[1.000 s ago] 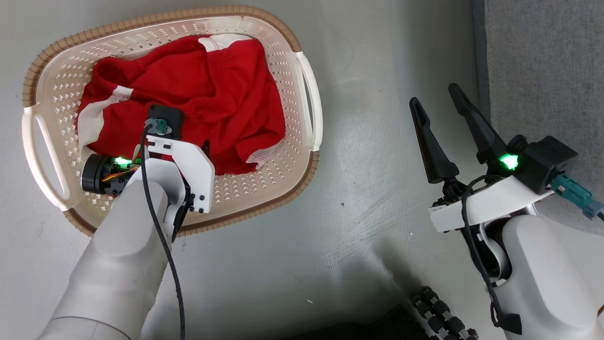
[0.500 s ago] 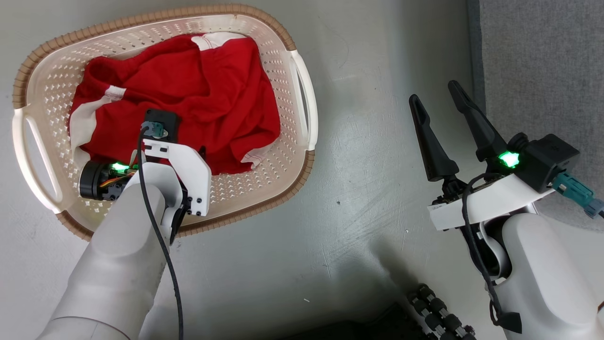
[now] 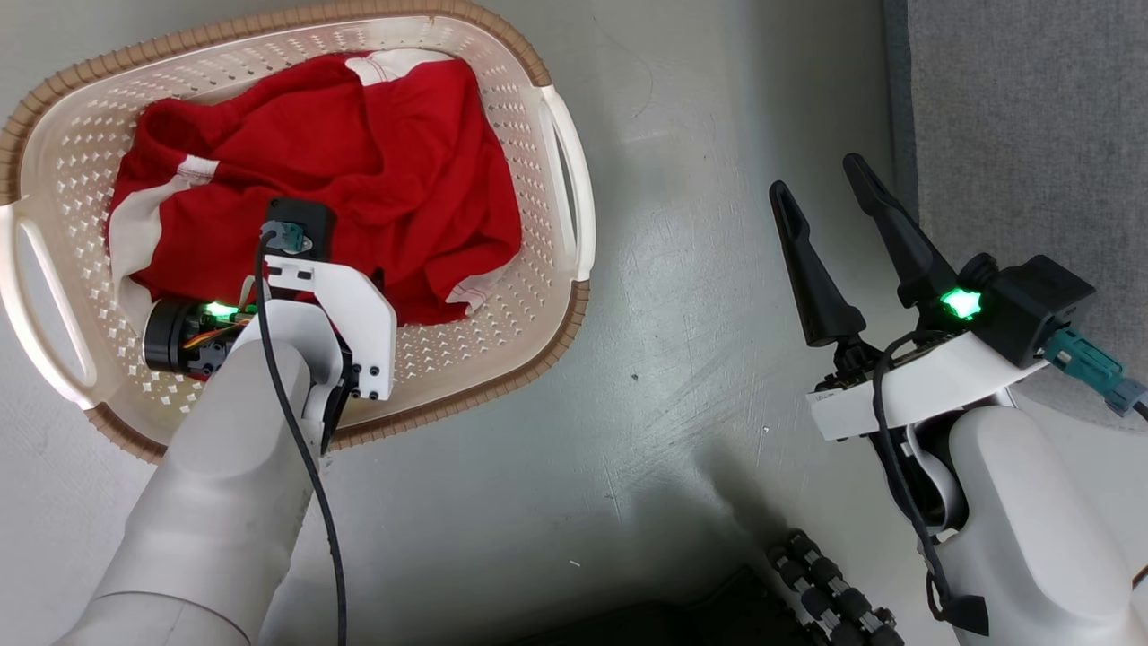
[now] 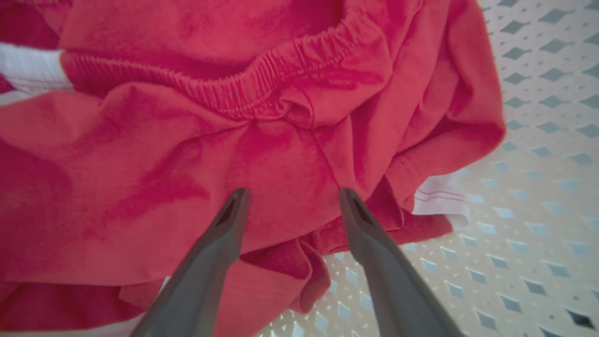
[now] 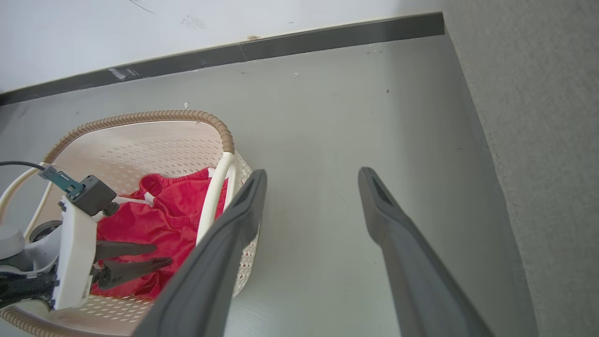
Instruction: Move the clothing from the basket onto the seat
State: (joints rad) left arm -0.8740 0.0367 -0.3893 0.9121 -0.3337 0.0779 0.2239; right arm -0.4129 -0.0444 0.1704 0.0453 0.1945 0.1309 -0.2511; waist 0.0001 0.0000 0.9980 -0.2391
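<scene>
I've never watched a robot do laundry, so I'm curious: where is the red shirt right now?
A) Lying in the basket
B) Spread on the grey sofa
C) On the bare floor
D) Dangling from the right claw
A: the red shirt lies crumpled inside the basket, with the left gripper open over it and not closed on the cloth.

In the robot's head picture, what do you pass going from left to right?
basket → red jersey → grey floor → right tool → grey sofa
</scene>
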